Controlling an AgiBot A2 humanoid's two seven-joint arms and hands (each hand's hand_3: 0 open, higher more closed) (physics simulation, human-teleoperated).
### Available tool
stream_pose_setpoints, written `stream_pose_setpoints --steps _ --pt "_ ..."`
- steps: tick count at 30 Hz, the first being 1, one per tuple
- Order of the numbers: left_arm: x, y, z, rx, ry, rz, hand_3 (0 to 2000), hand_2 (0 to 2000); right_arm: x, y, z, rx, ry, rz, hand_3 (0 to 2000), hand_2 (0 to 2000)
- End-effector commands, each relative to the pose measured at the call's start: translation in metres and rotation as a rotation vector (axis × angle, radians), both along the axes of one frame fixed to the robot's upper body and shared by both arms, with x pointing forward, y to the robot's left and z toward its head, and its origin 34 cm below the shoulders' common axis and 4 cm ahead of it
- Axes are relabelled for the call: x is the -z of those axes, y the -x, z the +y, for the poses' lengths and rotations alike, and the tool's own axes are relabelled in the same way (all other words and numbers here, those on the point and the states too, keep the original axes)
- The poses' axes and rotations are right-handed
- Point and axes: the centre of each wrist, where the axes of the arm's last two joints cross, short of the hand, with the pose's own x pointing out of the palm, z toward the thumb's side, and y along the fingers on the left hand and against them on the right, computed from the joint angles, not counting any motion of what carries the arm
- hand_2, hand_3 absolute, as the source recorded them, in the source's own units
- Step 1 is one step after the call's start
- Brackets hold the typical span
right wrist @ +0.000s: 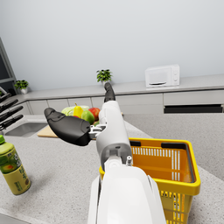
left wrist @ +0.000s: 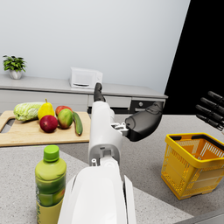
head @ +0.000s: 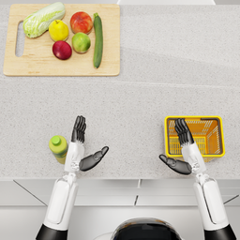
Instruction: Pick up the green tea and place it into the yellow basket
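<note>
the tea (head: 58,147) stands upright on the counter just beside the left hand (head: 84,145), untouched. both hands are spread and empty, the right hand (head: 182,149) over the basket (head: 220,140). the bottle should be wrapped at mid-body and kept upright.

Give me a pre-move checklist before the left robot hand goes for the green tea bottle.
1. Green tea bottle upright on the counter, cap on: ok.
2. Left robot hand free, fingers apart: ok.
3. Left robot hand beside the bottle, not touching it: ok; it stands just to the bottle's right in the head view.
4. Yellow basket upright, with nothing in the part that shows: ok.
5. Right robot hand holding nothing: ok, but its fingers hang over the basket's left edge in the head view, so the drop path is not ok.
6. Grasp width for the bottle: cannot tell.
</note>
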Motion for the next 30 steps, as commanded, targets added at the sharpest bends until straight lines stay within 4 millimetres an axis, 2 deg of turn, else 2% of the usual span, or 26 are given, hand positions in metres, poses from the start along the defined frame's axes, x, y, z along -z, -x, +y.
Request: stream_pose_setpoints --steps 1,11,13,14,16,18,21,23,26,30 --pt "0.0 0.0 0.0 0.0 0.0 0.0 0 0 0.0 0.0 0.0 0.0 0.0 0.0 0 0" --pt "0.0 0.0 0.0 0.0 0.0 0.0 0 0 0.0 0.0 0.0 0.0 0.0 0.0 0 0" --pt "0.009 0.0 -0.004 0.037 -0.009 0.001 0 0 0.006 -0.001 0.006 -0.021 0.007 0.024 0 0" --pt "0.002 0.003 -0.002 0.046 -0.001 -0.052 0 0 -0.007 0.004 0.005 0.009 -0.026 -0.048 0 0" --pt "-0.018 0.008 0.009 0.022 0.02 -0.164 0 0 -0.024 0.008 -0.007 0.092 -0.071 -0.142 0 0" --pt "-0.032 0.01 0.021 -0.019 0.035 -0.238 0 0 -0.03 0.006 -0.024 0.182 -0.098 -0.179 0 0" --pt "-0.049 0.014 0.042 -0.148 -0.079 -0.341 0 0 -0.044 0.011 -0.042 0.316 -0.004 -0.282 0 0" --pt "-0.055 0.015 0.061 -0.259 -0.159 -0.378 0 0 -0.044 0.013 -0.052 0.396 0.069 -0.309 0 0" --pt "-0.048 0.018 0.086 -0.411 -0.257 -0.354 0 0 -0.047 0.014 -0.056 0.464 0.172 -0.351 0 0" --pt "-0.022 0.023 0.096 -0.469 -0.301 -0.254 0 0 -0.04 0.011 -0.059 0.498 0.224 -0.335 0 0"
